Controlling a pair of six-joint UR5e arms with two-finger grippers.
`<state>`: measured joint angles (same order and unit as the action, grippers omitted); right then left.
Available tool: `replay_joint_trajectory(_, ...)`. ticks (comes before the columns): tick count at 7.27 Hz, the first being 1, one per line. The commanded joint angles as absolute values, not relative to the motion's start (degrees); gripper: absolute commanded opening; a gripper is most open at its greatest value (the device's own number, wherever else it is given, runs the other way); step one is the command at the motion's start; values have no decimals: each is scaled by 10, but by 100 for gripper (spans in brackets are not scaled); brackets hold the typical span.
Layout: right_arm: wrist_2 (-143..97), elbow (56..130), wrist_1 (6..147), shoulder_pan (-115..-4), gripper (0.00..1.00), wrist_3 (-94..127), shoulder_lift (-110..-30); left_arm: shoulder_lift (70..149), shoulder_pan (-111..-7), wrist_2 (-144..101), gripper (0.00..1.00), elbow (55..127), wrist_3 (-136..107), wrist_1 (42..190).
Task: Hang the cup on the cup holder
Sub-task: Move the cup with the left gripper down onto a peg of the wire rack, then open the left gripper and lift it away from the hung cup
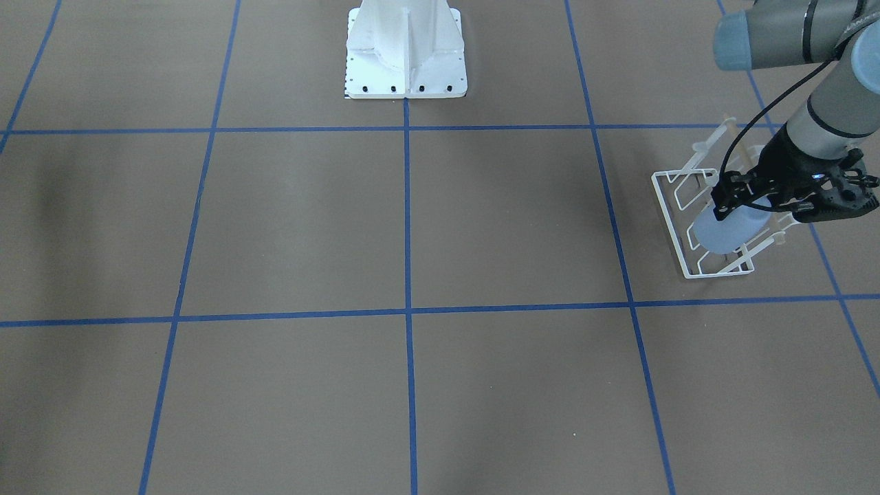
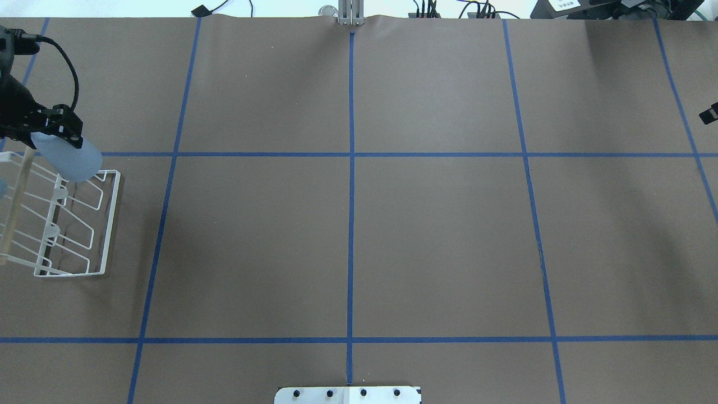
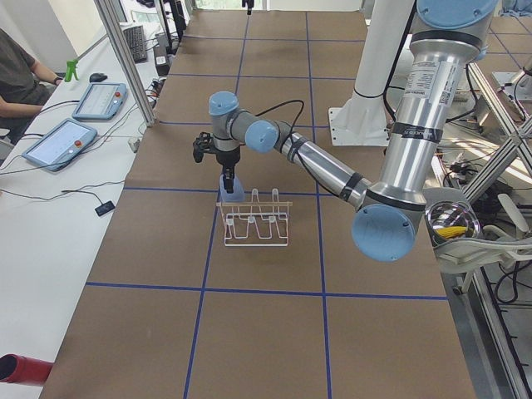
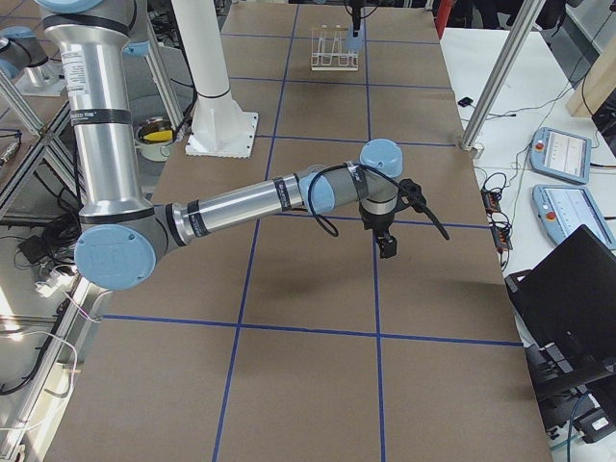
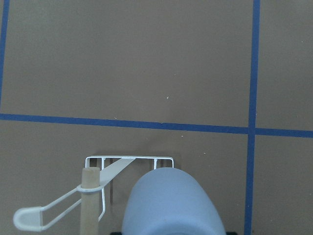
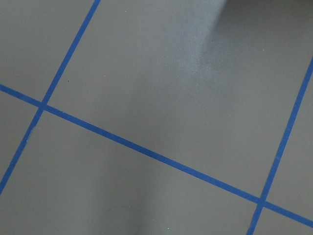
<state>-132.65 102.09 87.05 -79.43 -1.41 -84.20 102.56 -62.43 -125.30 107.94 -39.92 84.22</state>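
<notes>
Cup (image 5: 173, 203) is at the bottom middle of the left wrist view: left gripper (image 1: 758, 212) jaws are clamping it, tilting it over the cup holder (image 2: 112, 224) end prong, probably matching prong slant. Wire contact: can't tell. Right gripper (image 4: 387, 245) is hanging over the bench, well apart; can't tell its jaws.

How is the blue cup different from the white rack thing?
The cup is solid light-blue plastic; the cup holder is thin white wire with a wooden bar. The cup is held up off the table by the left gripper; the cup holder stands on the table with nothing gripping it. Both are at the robot's left end of the table.
</notes>
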Motion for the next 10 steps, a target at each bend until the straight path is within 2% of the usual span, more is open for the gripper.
replay_joint_trajectory(1, -1327, 1022, 871, -794, 100, -14, -842, 1037, -614, -1274, 56, 1057, -398, 842)
replay_joint_trajectory(2, -1329, 1022, 870, -794, 100, -14, -842, 1036, -613, -1276, 67, 1056, -397, 841)
replay_joint_trajectory(3, -1329, 1020, 870, -793, 100, -14, -841, 1036, -613, -1276, 88, 1055, -397, 838)
replay_joint_trajectory(4, -1331, 1022, 870, -793, 100, -13, -840, 1033, -613, -1276, 98, 1053, -397, 835)
replay_joint_trajectory(6, -1332, 1021, 870, -790, 100, -10, -836, 1033, -613, -1277, 98, 1058, -396, 835)
replay_joint_trajectory(8, -1333, 1021, 883, -787, 100, -3, -818, 1027, -634, -1293, 98, 1109, -392, 837)
replay_joint_trajectory(9, -1332, 1023, 947, -787, 100, -2, -786, 1026, -669, -1296, 98, 1118, -353, 838)
replay_joint_trajectory(10, -1331, 1031, 967, -794, 100, -2, -790, 1014, -694, -1291, 98, 1120, -272, 838)
